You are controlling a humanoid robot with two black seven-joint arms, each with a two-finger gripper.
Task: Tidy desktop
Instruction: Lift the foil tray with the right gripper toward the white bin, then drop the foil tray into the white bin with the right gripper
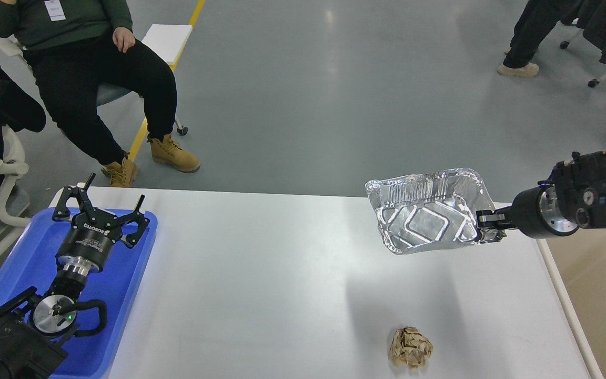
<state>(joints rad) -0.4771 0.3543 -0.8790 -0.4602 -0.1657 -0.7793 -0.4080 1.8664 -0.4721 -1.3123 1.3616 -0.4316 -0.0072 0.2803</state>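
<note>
The white desktop [261, 284] fills the lower middle of the head view. My right gripper [488, 223] is shut on the right rim of a silver foil tray [426, 217] and holds it tilted in the air above the desktop's far right part. A crumpled brown paper ball [411, 347] lies on the desktop near the front right. My left gripper [104, 206] is open and empty, hovering over the blue plastic tray [119, 295] at the left.
A beige bin [603, 295] stands beside the desktop's right edge. A seated person [98, 79] is behind the far left corner, with boots near the table. Another person's feet [516, 68] are far back right.
</note>
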